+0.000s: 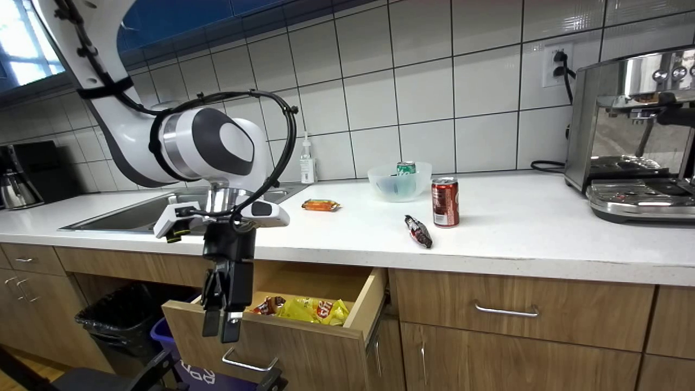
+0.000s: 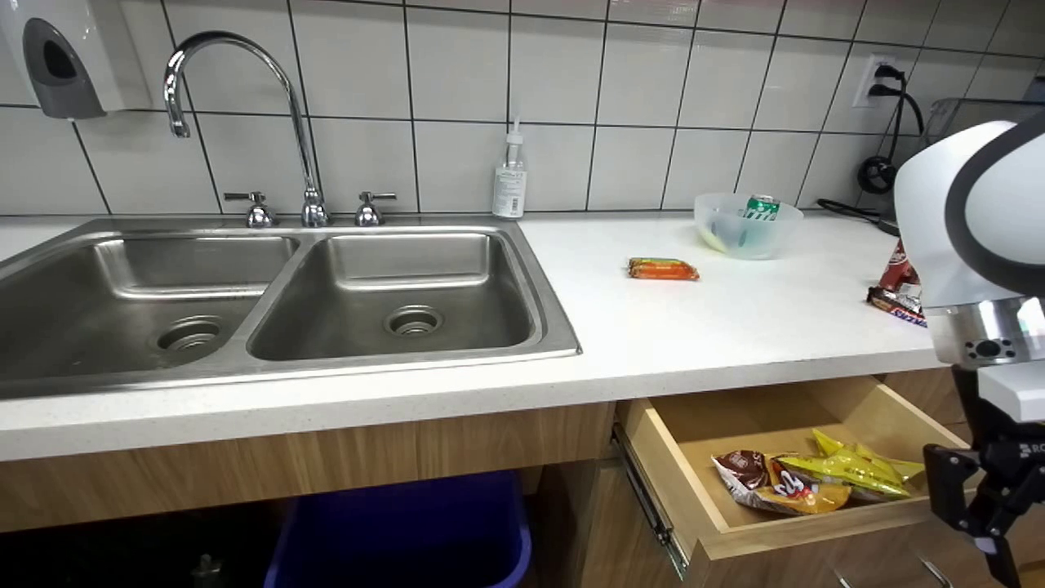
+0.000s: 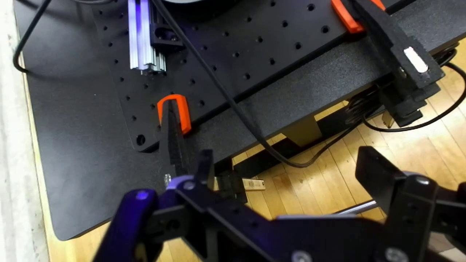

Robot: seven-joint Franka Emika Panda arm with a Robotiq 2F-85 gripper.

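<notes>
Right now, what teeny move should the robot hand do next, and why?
I'd probably move the hand a little toward the drawer front. It's open and empty, and in an exterior view it hangs in front of the open drawer, reaching lower than the rim, with snack bags inside. Staying low might let it push the drawer shut.

In an exterior view the robot arm (image 2: 971, 245), cropped by the right edge, hides part of the red can (image 2: 902, 265). The translucent bowl (image 1: 383, 187) blurs its lower contents, and the print on the pump bottle (image 2: 510, 193) is too small to read. In an exterior view the drawer front (image 1: 309, 347) covers the bottom of the yellow bag (image 1: 330, 313), while the wrist view's bottom edge cuts off the blurred tool (image 3: 285, 171).
</notes>
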